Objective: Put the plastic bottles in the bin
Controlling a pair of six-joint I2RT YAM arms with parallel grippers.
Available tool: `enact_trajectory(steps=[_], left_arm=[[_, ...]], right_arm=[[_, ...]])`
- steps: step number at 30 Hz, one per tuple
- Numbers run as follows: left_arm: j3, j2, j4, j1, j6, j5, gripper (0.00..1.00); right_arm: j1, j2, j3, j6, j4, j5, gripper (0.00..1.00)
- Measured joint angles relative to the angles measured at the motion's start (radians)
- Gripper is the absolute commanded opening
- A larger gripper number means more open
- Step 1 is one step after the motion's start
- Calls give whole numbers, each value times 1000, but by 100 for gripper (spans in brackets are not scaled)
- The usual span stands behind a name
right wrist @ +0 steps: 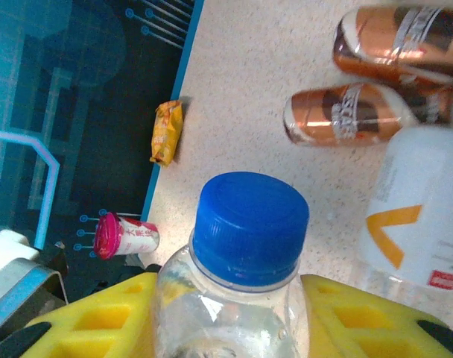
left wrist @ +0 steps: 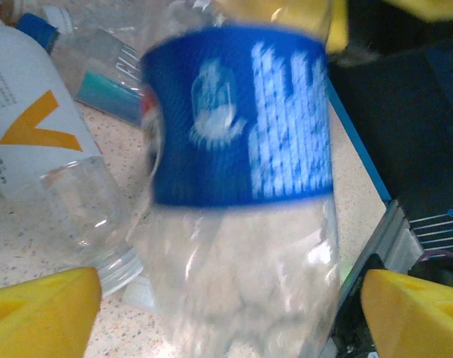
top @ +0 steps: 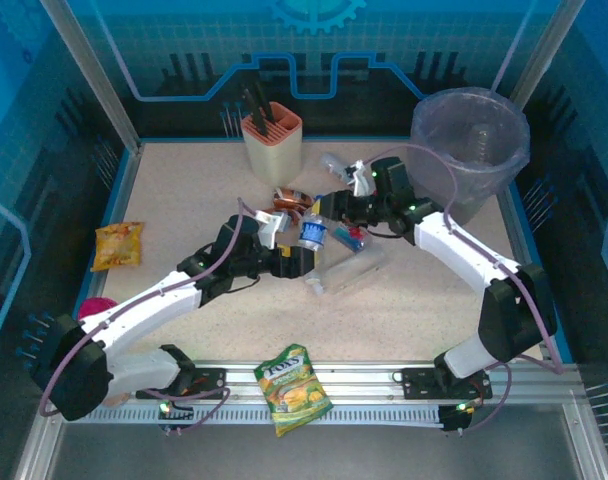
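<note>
A clear blue-labelled bottle (left wrist: 238,119), blurred, stands between the yellow left fingers (left wrist: 40,317). The fingers are spread wide, with a gap showing on each side of it. Beside it lie a white-labelled bottle (left wrist: 33,127) with an orange V mark and a teal-labelled bottle (left wrist: 103,89) with a blue cap.

The yellow right fingers (right wrist: 100,321) press against both sides of a clear blue-capped bottle (right wrist: 249,224), holding it just below the neck. Past it lie two copper-brown bottles (right wrist: 346,112), near each other, and the white-labelled bottle with the V.

From above, the plastic bottles (top: 344,268) form one cluster in the middle of the surface (top: 404,310), with both arms reaching into it from either side. They overlap too much there to count.

One bin (top: 499,170), round, grey and lined with a lavender bag, stands at the far right corner, well apart from the cluster. One peach utensil holder (top: 272,150) with black tools stands at the far edge. There are two snack bags: a yellow snack bag (top: 117,245) at the left edge and a green snack bag (top: 294,388) on the near rail. A pink container (right wrist: 126,235) lies off the left edge.

The surface is speckled beige with a blue border, inside a metal-framed enclosure with blue patterned walls.
</note>
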Motion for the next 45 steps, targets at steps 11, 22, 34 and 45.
enact_trajectory(steps=[11, 22, 34, 45], left_arm=[[0, -144, -111, 1, -1, -79, 95], [11, -93, -182, 5, -27, -107, 92], [16, 10, -219, 3, -81, -121, 91], [84, 217, -209, -72, -103, -133, 92]], right_arm=[[-349, -34, 464, -232, -264, 53, 34], [-595, 21, 729, -372, -325, 284, 33], [-572, 287, 838, -525, -441, 481, 33], [-520, 453, 906, -536, -541, 473, 36]])
